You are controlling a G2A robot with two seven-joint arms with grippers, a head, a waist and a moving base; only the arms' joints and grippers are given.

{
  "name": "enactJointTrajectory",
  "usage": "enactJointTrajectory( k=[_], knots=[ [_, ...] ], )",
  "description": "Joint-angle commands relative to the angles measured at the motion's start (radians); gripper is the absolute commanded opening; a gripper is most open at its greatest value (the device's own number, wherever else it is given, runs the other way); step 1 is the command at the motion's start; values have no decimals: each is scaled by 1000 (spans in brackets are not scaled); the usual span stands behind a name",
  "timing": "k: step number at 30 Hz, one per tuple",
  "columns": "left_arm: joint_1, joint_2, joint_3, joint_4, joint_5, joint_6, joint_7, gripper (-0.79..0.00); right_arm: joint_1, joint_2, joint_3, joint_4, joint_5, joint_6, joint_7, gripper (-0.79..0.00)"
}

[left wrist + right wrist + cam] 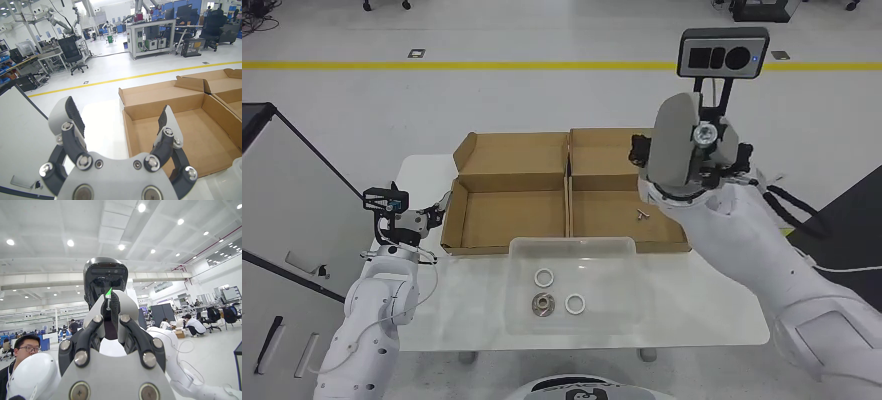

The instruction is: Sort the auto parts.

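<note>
You have two cardboard boxes, a left box (504,218) and a right box (607,218). One clear tray (572,243) holds two white rings (543,276) and one metal disc (541,304). Two bolts lie in the right box. Your right gripper (109,297), raised above the table (682,300), has its fingers clamped on a small threaded part (108,305), mostly hidden between them. Your left gripper (121,113), fingers apart, sits beside the left box.

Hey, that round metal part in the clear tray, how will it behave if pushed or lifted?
The round metal part looks solid, so probably stiff and heavy for its size. It lies flat, so it should slide rather than roll on the smooth floor of the clear tray. Its low profile may make gripping awkward.
</note>
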Motion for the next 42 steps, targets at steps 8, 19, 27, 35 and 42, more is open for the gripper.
enactJointTrajectory(
  k=[8, 19, 27, 35, 42],
  knots=[
    [0, 0, 0, 0, 0, 0, 0, 0, -36, -16, 49, -13, -126, 78, -57, -785],
    [0, 0, 0, 0, 0, 0, 0, 0, -86, -22, 121, -53, -315, 210, -150, -785],
    [0, 0, 0, 0, 0, 0, 0, 0, -124, -42, 143, -81, -220, 161, -131, -785],
    [0, 0, 0, 0, 0, 0, 0, 0, -146, -67, 160, -81, -119, 107, -85, -785],
    [0, 0, 0, 0, 0, 0, 0, 0, -152, -73, 193, -66, -230, 180, -84, -785]
  ],
)
